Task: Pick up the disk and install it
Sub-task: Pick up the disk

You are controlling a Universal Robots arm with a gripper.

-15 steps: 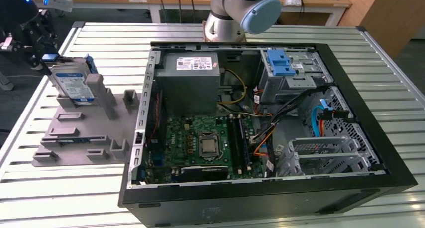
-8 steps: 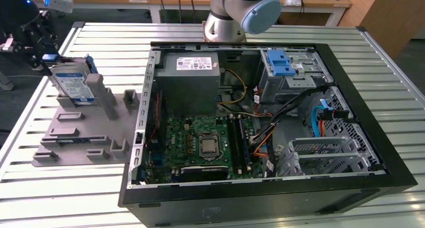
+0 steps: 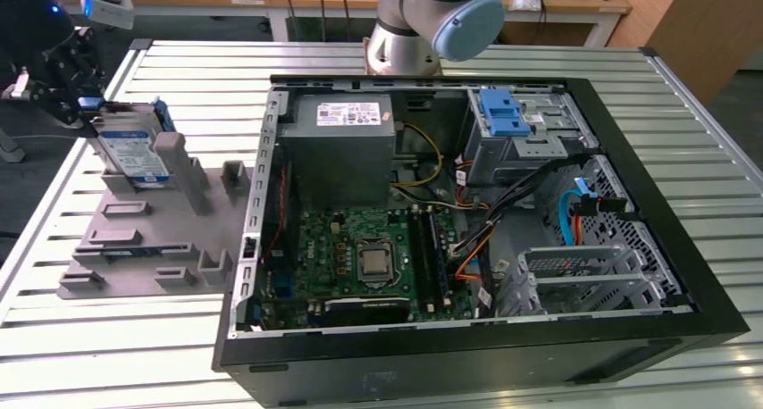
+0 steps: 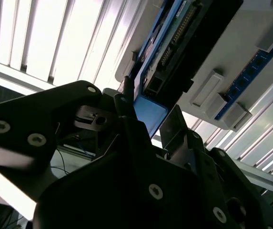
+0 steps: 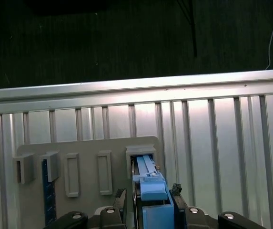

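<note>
Standing on edge in a slot of the grey holder block [image 3: 143,248], the disk [image 3: 129,152] sits at the exterior view's left, well apart from the open computer case [image 3: 667,324]. In the first wrist view we see its blue carrier frame [image 5: 153,191] running up out of the slot. The gripper [image 3: 89,114] is at the disk's top edge with its jaws on either side of that frame. We cannot tell whether they are clamped on it or merely flank it.

We judge the first risk to be a poor hold. The frame is smooth plastic and only its upper end is within reach, so a light or off-centre squeeze could let the disk pivot or slip free. A lift that is not in line with the slot could jam the disk against the block's upright posts [image 3: 170,152] and drag the block across the slatted metal table [image 3: 120,360].

Further out, the drive cage [image 3: 531,141] with its blue latch [image 3: 503,114] lies deep in the case beside loose cables [image 3: 560,172]. A tilted disk could snag these or miss the bay rails.
</note>
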